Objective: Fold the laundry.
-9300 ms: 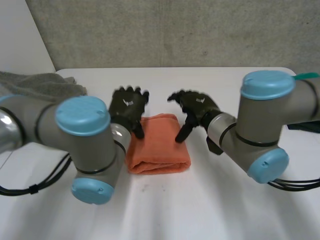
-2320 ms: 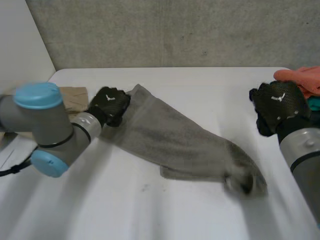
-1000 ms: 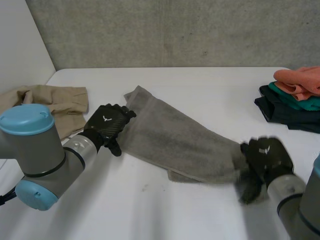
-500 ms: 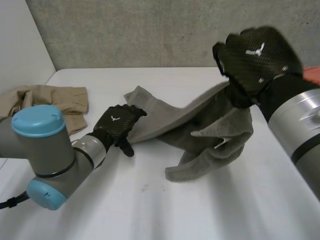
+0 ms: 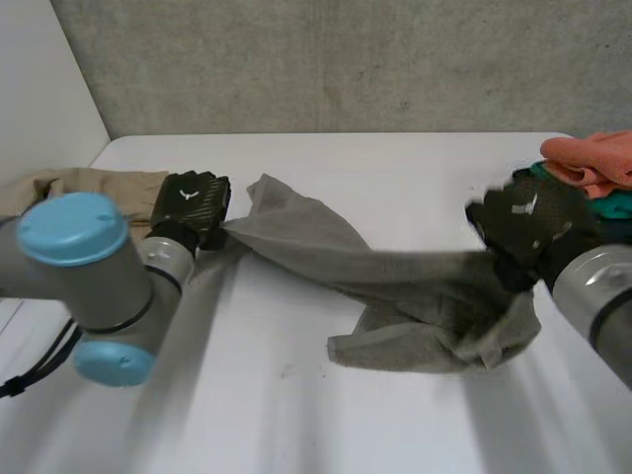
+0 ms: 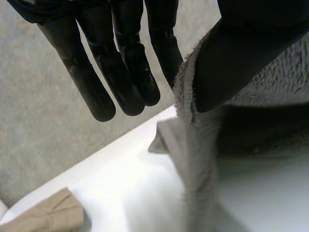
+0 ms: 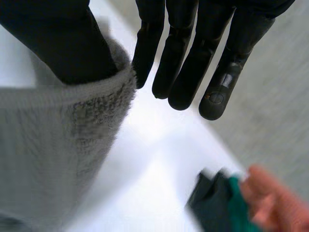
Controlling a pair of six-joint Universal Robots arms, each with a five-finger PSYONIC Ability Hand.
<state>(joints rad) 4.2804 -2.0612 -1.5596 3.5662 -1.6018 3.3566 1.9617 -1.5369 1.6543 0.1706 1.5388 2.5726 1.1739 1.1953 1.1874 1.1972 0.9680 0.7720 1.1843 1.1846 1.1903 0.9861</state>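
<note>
Barely started on the grey towel (image 5: 395, 281): strung out over the table (image 5: 296, 415), pinched at either end by left hand (image 5: 190, 202) and right hand (image 5: 528, 222). Folded pile (image 5: 592, 163) done already, tan cloth (image 5: 99, 188) to go.

head: behind, down on table (image 5: 395, 173) | wrists: close along left hand (image 6: 120, 63), right hand (image 7: 193, 58) | shared: grey towel (image 5: 395, 281)
</note>
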